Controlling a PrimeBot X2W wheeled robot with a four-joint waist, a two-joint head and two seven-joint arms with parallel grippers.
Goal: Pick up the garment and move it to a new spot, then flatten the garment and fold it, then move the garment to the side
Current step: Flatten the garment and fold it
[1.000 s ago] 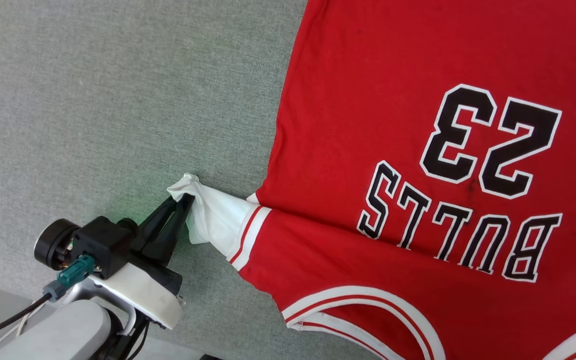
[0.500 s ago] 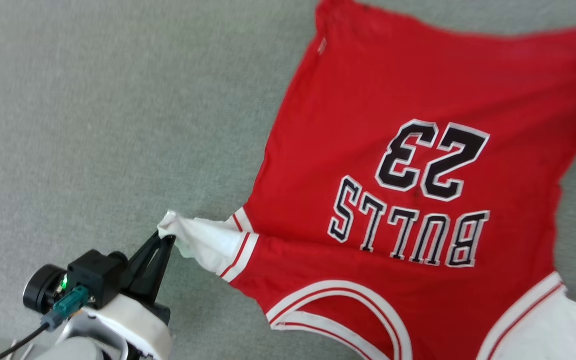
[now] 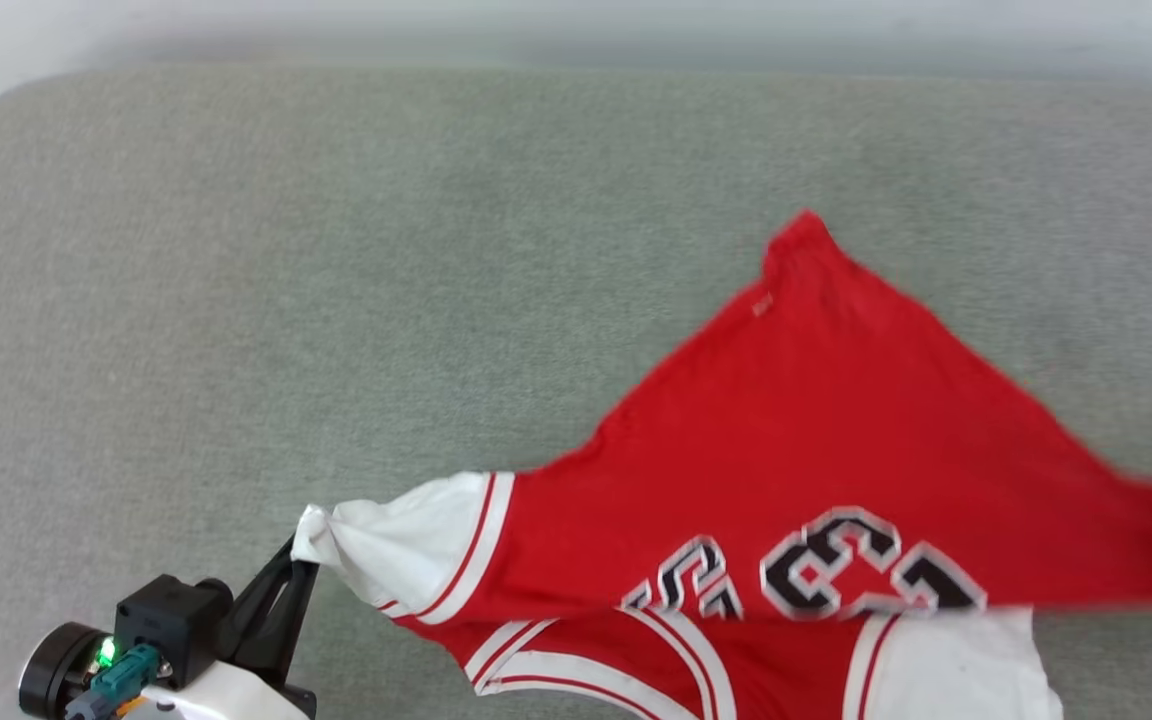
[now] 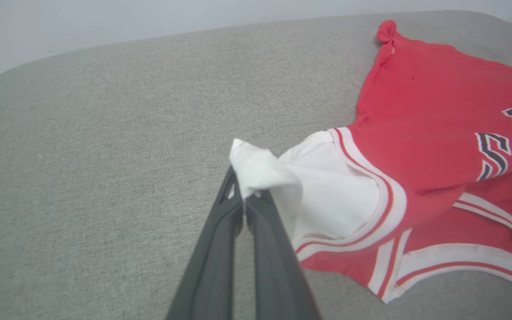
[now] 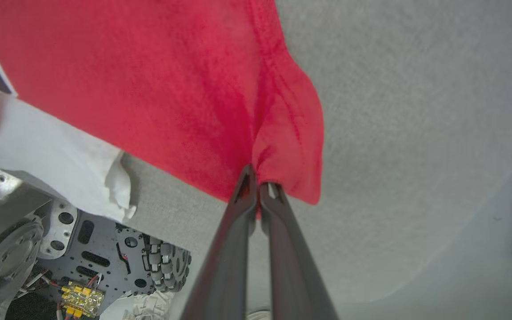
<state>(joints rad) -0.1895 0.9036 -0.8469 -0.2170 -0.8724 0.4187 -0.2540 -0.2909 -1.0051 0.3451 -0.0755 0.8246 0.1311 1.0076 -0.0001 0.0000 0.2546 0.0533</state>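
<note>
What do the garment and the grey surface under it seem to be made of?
The garment: soft matte knit, probably cotton jersey; it bunches and creases where pinched. The grey surface: matte woven upholstery cloth, it seems; a fine speckled weave shows.

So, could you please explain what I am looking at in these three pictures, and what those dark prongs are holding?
These are three views from one two-armed wheeled robot. The wide picture comes from a camera on its head, looking down at a grey padded surface with a red garment with white sleeves lying on it. The other two come from cameras on the wrists, each looking along that arm's two dark fingers. The left gripper is shut on the tip of a white sleeve; the right gripper is shut on a red edge of the garment. The wheels in the right wrist view belong to the robot's base.
</note>
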